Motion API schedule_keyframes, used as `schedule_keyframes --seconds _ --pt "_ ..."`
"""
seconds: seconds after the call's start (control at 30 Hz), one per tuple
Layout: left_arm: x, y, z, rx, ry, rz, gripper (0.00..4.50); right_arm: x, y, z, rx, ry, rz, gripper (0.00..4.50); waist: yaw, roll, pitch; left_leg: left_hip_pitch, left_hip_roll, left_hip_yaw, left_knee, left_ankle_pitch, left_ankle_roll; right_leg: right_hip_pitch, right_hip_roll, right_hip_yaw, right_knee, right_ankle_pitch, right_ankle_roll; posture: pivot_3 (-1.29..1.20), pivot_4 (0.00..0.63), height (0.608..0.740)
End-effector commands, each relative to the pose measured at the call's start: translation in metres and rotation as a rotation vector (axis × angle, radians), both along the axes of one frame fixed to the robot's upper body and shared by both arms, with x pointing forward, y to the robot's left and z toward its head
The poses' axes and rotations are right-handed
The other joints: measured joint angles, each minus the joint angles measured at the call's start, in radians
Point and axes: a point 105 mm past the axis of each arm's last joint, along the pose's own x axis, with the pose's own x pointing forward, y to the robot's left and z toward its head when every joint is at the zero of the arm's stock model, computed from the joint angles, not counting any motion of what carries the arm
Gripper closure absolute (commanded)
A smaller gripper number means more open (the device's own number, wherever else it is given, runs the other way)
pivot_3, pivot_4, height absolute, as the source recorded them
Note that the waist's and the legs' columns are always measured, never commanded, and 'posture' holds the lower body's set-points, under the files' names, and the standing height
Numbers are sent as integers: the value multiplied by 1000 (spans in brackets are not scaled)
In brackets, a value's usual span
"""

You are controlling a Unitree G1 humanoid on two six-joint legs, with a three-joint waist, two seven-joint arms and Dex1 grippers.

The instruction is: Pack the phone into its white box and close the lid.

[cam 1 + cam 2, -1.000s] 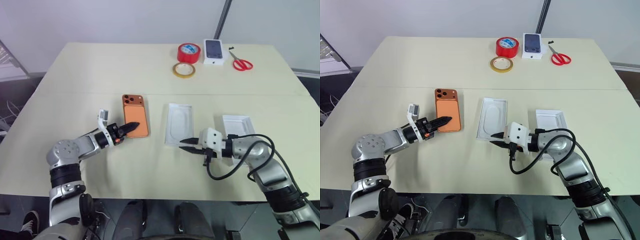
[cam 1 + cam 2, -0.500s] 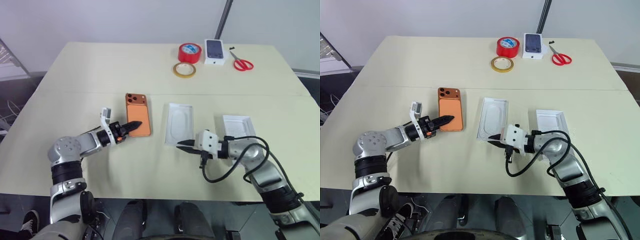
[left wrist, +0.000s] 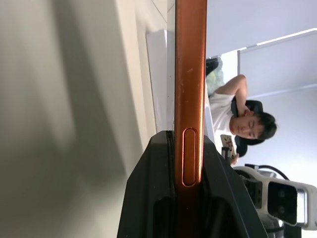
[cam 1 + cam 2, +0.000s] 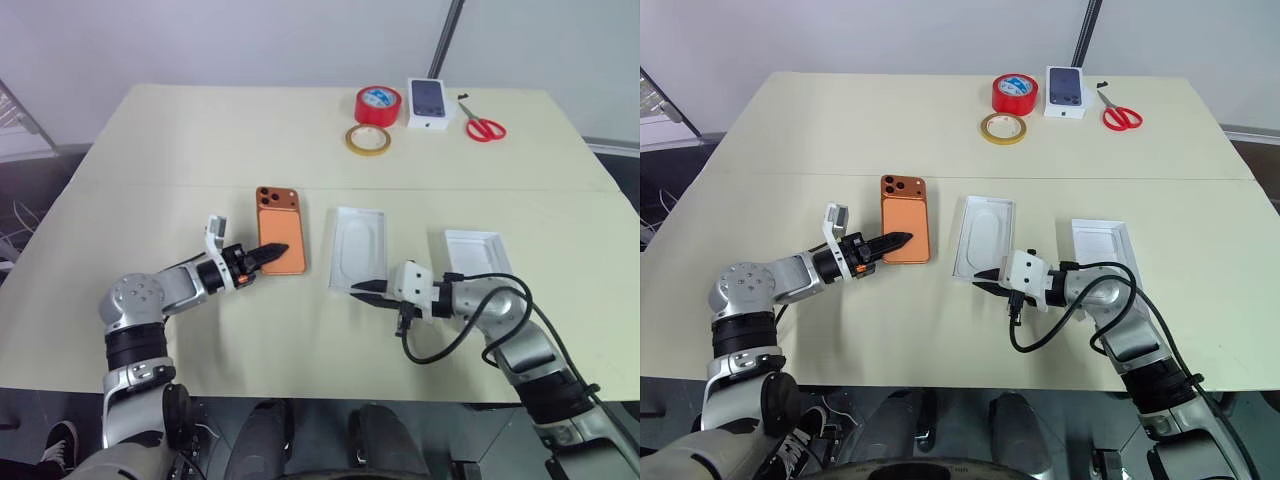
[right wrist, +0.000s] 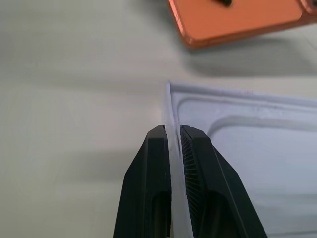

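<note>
- Left gripper clamps the phone by its left edge, holding it just left of the box, apparently for transfer.
- Right gripper pinches the box's near rim, likely steadying it.
- Lid lies empty, right.

A pale cream table runs across the room, with a seam line crossing its middle. At its far edge a red tape roll sits beside a white box with a phone picture on top, and red-handled scissors lie just past that box. A thinner yellowish tape ring lies just in front of the red roll. Off past the table, a seated person looks down at something in hand.
</note>
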Motion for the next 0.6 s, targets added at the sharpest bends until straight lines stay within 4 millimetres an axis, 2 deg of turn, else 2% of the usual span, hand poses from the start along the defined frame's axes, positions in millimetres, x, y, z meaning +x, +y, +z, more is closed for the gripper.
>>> schedule_keyframes --seconds 0.03,0.37,0.6 --pt "-3 -3 15 -22 -66 -19 4500 5 -1 8 -3 -46 -2 3990 0 0 0 0 0 0 0 0 0 0 0 0 0 0 0 0 150 740" --pt "-5 -3 15 -15 -66 -25 4500 3 -2 -5 -45 -34 7 3990 0 0 0 0 0 0 0 2 -3 0 0 0 0 0 0 0 150 740" --pt "-4 -5 14 -11 -63 -26 4500 4 -3 -3 -19 -5 -4 3990 0 0 0 0 0 0 0 2 -3 1 0 0 0 0 0 0 150 740"
